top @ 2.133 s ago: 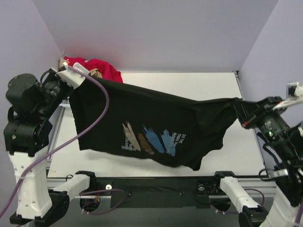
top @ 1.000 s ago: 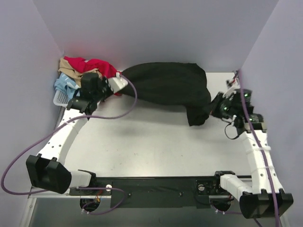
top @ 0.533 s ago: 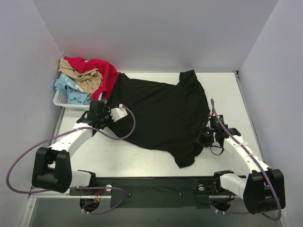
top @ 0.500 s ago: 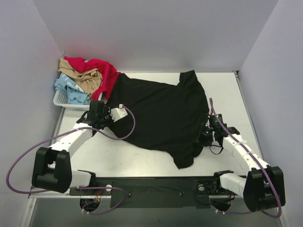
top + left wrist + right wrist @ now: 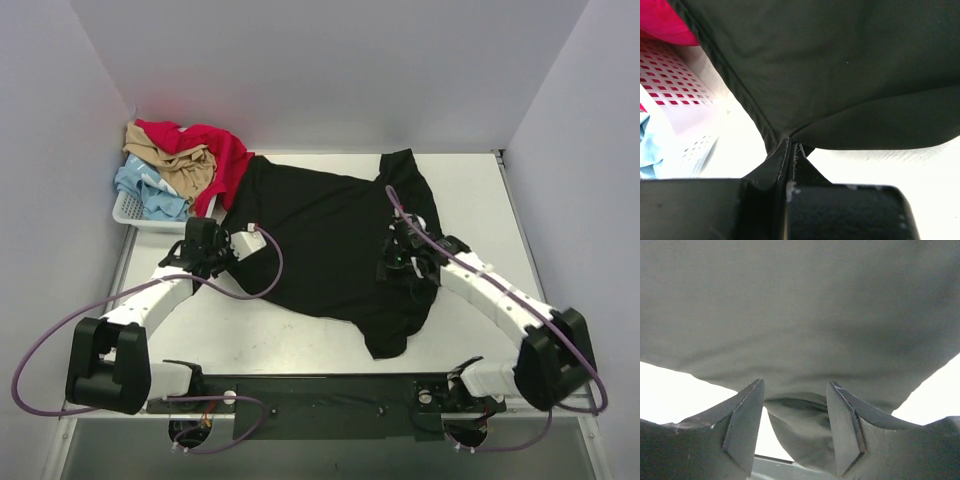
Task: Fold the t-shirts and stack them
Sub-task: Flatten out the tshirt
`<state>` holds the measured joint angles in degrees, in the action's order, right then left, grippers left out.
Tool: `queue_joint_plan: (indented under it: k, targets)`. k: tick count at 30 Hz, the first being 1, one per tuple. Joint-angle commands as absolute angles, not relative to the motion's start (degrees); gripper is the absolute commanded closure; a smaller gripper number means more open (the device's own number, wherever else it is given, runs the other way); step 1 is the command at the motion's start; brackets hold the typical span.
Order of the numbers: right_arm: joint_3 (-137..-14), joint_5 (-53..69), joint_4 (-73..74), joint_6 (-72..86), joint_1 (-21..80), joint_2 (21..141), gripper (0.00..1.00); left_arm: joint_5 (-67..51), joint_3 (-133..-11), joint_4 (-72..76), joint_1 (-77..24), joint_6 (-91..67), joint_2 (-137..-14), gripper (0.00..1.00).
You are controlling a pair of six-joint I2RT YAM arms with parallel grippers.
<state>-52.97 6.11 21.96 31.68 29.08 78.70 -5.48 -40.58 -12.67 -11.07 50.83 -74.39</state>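
At the far left corner of the desk (image 5: 480, 190), a white plastic lattice basket (image 5: 124, 211) holds three crumpled t-shirts heaped above its rim. A red one (image 5: 218, 148) sits farthest and spills to the right, a tan one (image 5: 182, 162) is in the middle, and a pale blue one (image 5: 143, 186) is nearest. A large black t-shirt (image 5: 320, 235) lies spread across the middle of the desk, soft and matte, mostly flat with shallow wrinkles. One sleeve points far and a narrow tail of cloth trails toward the near edge. Its far left corner touches the red shirt. The left claw (image 5: 790, 150) is pressed together, pinching the black shirt's stitched left hem just beside the basket. The right claw (image 5: 795, 386) is over the shirt's right part, fingers spread, with a loose fold between them. A purple cable (image 5: 268, 272) loops from the left arm across the shirt's left edge.
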Motion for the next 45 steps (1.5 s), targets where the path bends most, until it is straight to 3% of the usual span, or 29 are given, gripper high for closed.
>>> queue_joint_plan:
  k: [1, 8, 12, 14, 17, 20, 23, 25, 39, 41, 42, 45]
  targets:
    - [-46.1, -8.3, 32.5, 33.7, 25.1, 66.6, 0.49, -8.5, -39.6, -10.7, -10.7, 48.6, -71.6, 1.00]
    - [-36.4, -1.7, 22.6, 33.0, 10.3, 67.7, 0.44, -11.3, -38.5, -10.7, -10.7, 47.0, -70.7, 1.00]
    - [-35.2, 5.7, 15.6, 32.7, 6.2, 75.7, 0.49, -11.2, -38.2, -10.5, -10.7, 46.7, -70.6, 1.00]
    - [-34.8, 8.1, 12.9, 32.4, 5.3, 79.4, 0.58, -10.9, -38.1, -10.4, -10.7, 46.8, -70.4, 1.00]
    - [-35.4, 10.8, 11.2, 31.6, 4.6, 82.5, 1.00, -10.3, -38.0, -9.9, -10.6, 46.3, -70.0, 1.00]
    - [-39.1, 9.3, 14.1, 31.6, 6.6, 79.0, 1.00, -9.2, -38.4, -8.4, -10.5, 45.5, -70.9, 1.00]
    - [-49.3, -2.2, 22.1, 31.6, 16.7, 75.4, 1.00, -9.5, -39.0, -6.9, -10.5, 45.1, -72.3, 1.00]
    - [-54.5, -3.8, 24.0, 31.6, 21.1, 75.7, 1.00, -9.8, -39.9, -6.6, -10.5, 44.5, -73.6, 1.00]
    - [-90.2, 2.8, 26.6, 25.2, 31.9, 106.4, 1.00, -8.3, -43.6, -5.1, -10.5, 43.2, -78.7, 1.00]
    - [-95.6, 6.2, 28.2, 23.2, 32.8, 110.5, 0.89, -8.5, -43.7, -5.1, -10.7, 42.9, -79.3, 1.00]
    - [-98.1, 7.2, 29.7, 22.9, 32.8, 112.6, 0.71, -8.5, -43.8, -5.1, -10.5, 42.8, -79.5, 1.00]
    - [-97.3, 4.8, 32.3, 21.3, 32.9, 110.3, 0.56, -8.5, -43.4, -5.1, -10.6, 42.5, -79.8, 1.00]
